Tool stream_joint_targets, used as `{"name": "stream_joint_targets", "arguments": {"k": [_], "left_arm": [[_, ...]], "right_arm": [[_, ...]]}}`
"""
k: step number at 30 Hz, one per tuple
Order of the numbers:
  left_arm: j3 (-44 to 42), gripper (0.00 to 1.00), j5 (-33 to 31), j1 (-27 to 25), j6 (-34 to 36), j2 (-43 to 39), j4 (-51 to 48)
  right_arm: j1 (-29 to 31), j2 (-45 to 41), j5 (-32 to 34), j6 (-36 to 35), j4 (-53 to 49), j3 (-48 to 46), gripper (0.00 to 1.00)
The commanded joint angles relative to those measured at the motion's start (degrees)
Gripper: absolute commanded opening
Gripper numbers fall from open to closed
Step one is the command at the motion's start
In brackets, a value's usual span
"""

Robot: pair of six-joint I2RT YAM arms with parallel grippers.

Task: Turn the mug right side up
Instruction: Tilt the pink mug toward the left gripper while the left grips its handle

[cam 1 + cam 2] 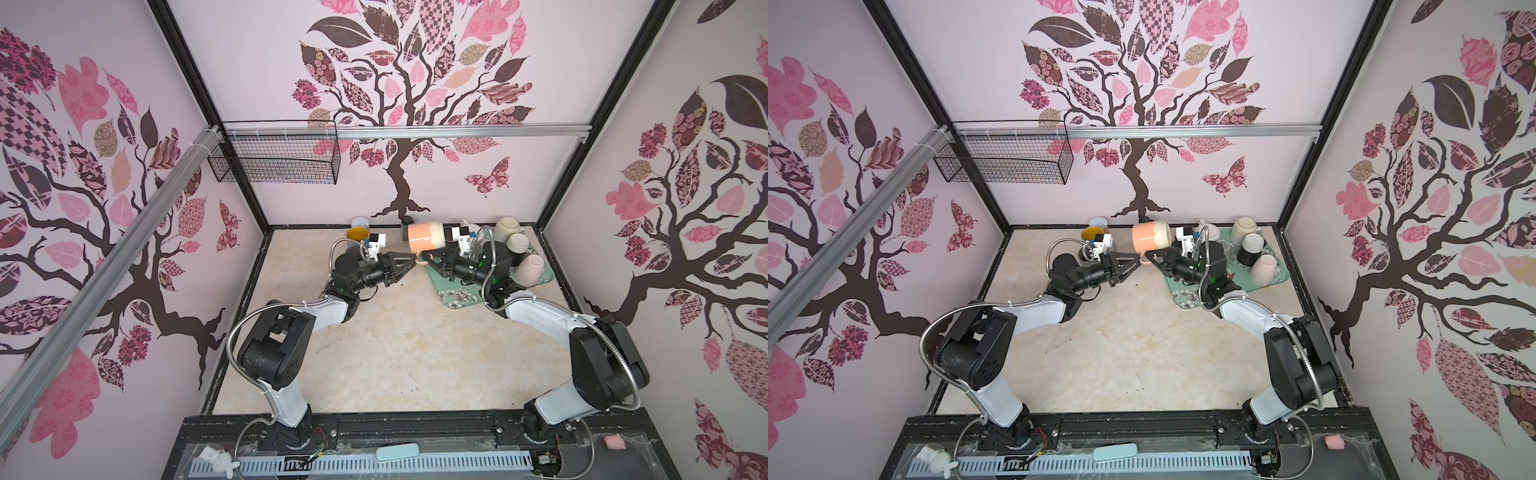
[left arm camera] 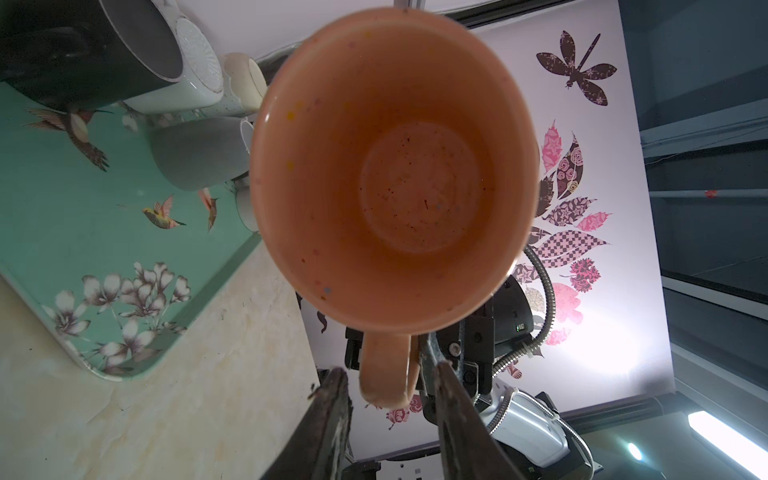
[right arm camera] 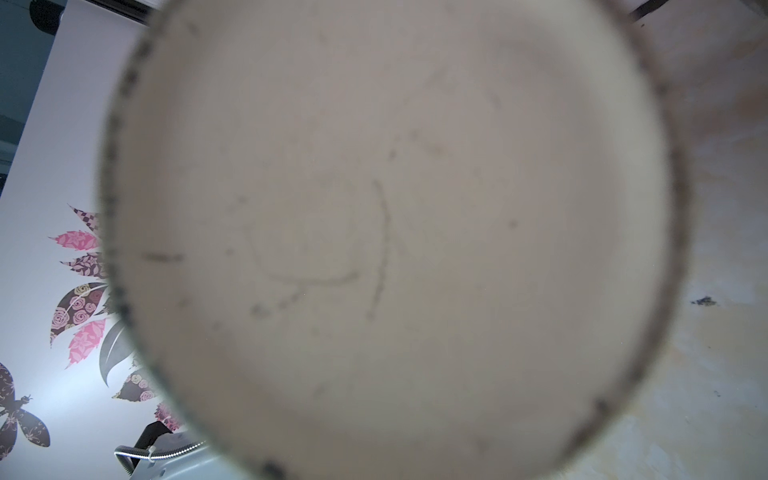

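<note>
The right gripper (image 1: 430, 258) is nearly closed, its fingers pinched on the handle (image 2: 384, 365) of the mug (image 1: 426, 237), close to where the handle joins the body. In the left wrist view its black fingers show on either side of the handle's root. The left gripper (image 1: 413, 260) is partly open: its fingers (image 2: 332, 403) straddle the free loop of the handle, one on each side with a gap showing, so it grips nothing. In both top views the two grippers meet tip to tip under the mug. The mug is held off the table (image 1: 395, 353), lying on its side. Its peach mouth faces left, straight into the left wrist camera, and its cream base (image 3: 374, 228) faces right and fills the right wrist view. The handle hangs down. The mug is near the back wall, just left of the tray (image 1: 434, 284). On the tray, beyond the right arm, stand several cups (image 1: 530, 269), the nearest mouth down. Beyond the left arm, by the back wall, a yellow cup (image 1: 357, 234) stands mouth up.
</note>
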Motion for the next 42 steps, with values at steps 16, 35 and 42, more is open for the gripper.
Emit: {"name": "stream_joint_targets", "arguments": {"k": [16, 35, 42], "left_arm": [[2.6, 0.29, 2.4, -1.3, -6.3, 5.4, 4.0], [7.6, 0.23, 2.6, -1.6, -11.2, 6.4, 8.7], [4.7, 0.00, 1.7, -0.8, -12.9, 7.0, 8.8]], "right_arm": [[2.4, 2.5, -2.7, 2.2, 11.8, 2.9, 0.00], [4.4, 6.3, -3.4, 10.0, 18.6, 1.7, 0.00], [4.4, 6.9, -3.3, 6.2, 10.6, 1.8, 0.04]]}}
